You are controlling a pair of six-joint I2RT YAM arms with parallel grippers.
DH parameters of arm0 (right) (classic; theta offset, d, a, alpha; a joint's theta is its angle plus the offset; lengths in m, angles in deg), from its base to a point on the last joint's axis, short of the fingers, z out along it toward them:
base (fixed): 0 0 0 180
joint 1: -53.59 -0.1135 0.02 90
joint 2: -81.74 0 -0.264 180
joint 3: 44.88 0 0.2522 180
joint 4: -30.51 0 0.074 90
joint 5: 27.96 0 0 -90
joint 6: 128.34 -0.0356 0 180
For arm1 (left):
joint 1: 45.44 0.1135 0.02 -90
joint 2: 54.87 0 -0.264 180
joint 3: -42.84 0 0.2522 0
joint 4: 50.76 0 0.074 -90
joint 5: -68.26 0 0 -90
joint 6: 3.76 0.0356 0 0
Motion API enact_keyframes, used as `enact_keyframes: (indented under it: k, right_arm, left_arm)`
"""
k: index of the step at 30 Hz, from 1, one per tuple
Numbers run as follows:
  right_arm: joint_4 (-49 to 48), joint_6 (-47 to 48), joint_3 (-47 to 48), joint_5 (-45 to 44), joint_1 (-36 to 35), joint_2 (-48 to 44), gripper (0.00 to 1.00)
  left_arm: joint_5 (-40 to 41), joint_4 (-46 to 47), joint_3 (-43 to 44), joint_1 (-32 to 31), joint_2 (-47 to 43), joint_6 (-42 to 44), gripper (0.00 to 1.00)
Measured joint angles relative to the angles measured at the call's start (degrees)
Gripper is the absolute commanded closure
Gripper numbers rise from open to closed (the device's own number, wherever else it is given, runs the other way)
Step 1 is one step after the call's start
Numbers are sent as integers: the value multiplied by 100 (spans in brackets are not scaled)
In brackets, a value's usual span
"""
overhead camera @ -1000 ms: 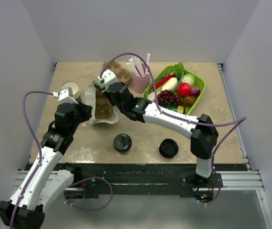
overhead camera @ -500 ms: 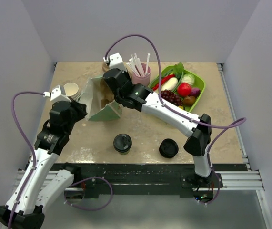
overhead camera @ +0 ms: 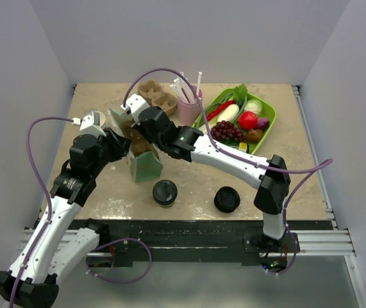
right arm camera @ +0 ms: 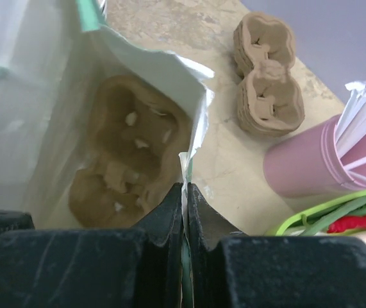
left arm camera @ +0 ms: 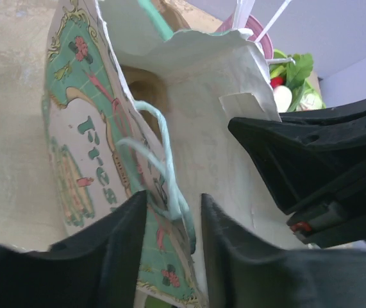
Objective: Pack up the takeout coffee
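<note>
The takeout coffee [overhead camera: 165, 192], a small greenish cup with a black lid, stands on the table near the front, apart from both grippers. A printed paper bag [overhead camera: 145, 163] stands upright just behind and left of it, its mouth open. My right gripper [overhead camera: 138, 125] is shut on the bag's rim [right arm camera: 192, 96]; the right wrist view looks down into the bag at a brown cup carrier [right arm camera: 128, 160] on its bottom. My left gripper [overhead camera: 120, 136] straddles the bag's left wall [left arm camera: 86, 160] and a green string handle [left arm camera: 163, 173], with its jaws apart.
A low stack of black lids [overhead camera: 227, 199] sits right of the coffee. White lidless cups [overhead camera: 93, 119] stand at the left. Brown cup carriers [overhead camera: 157, 96], a pink cup of straws [overhead camera: 189, 106] and a green tray [overhead camera: 267, 131] of food are at the back.
The bag went from lying tilted to standing upright, nearer the front. My right gripper stayed nearly in place with its rim. My left gripper moved right onto the bag's left wall.
</note>
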Motion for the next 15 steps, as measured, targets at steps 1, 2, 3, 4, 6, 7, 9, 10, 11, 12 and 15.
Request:
enact_keyframes:
  k: [1, 2, 3, 4, 6, 7, 9, 10, 11, 12, 15]
  right_arm:
    - [-114, 83, -70, -15, 0, -4, 93]
    - [-227, 179, -131, -42, 2, -7, 93]
    - [-284, 293, -144, -52, 2, -7, 93]
    - [-343, 396, -144, -70, 2, -9, 93]
    - [-407, 608, -144, -70, 4, -72, 92]
    - [-413, 678, -144, -63, 7, -107, 92]
    - [-413, 859, -136, -33, 9, -210, 91]
    - [-393, 929, -103, -9, 11, -247, 91]
    - [-358, 990, -44, 35, 15, -262, 92]
    - [-332, 1071, 37, 111, 22, -262, 92]
    - [-275, 1384, 190, 350, 48, -264, 91]
  left_arm:
    - [31, -20, 0, -4, -24, 26, 37]
    - [70, -76, 11, -9, -48, 44, 32]
    - [138, -181, 39, -9, -66, 52, 22]
    - [232, -304, 81, -11, -79, 52, 17]
    - [461, -605, 236, -11, -96, 42, 6]
    - [568, -715, 310, -9, -111, 26, 4]
    - [793, -1051, 590, -9, -146, 7, 0]
    - [883, -1204, 769, -9, -164, 9, 0]
    - [966, -1351, 962, -9, -186, 13, 0]
    - [1036, -1453, 1147, -9, -225, 48, 0]
    - [1182, -1591, 1547, -9, -424, 210, 0]
